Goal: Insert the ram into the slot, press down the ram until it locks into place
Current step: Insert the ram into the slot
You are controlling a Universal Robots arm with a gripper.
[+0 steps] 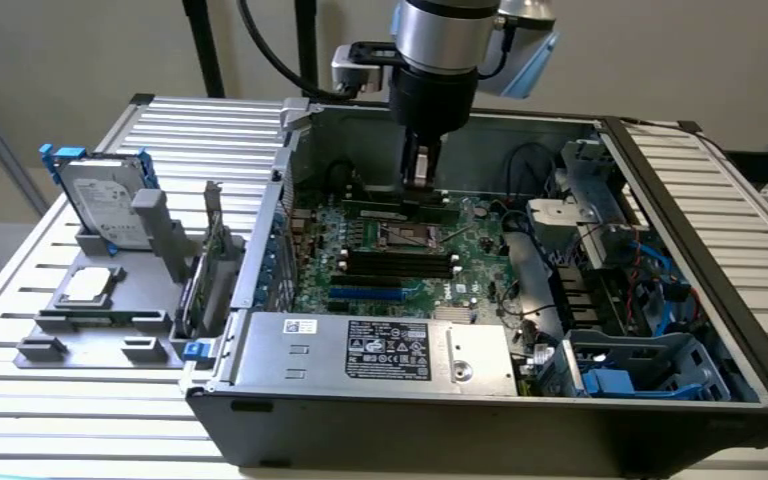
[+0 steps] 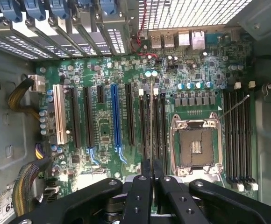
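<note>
On the slatted bench, inside the open case, holds the ram clenched in the fingers above the motherboard, likely light, stiff and brittle, best gripped near mid-length, clear of the contacts.

green motherboard, blue slot, black claw

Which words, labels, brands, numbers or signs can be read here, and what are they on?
"6", next character unclear: white label by the cable bundle.
Black label on the metal cover: rows of print and symbols, too small to read.
Small white label on the same cover: too small.
Hard drive label: too small.
No brand readable.
</note>
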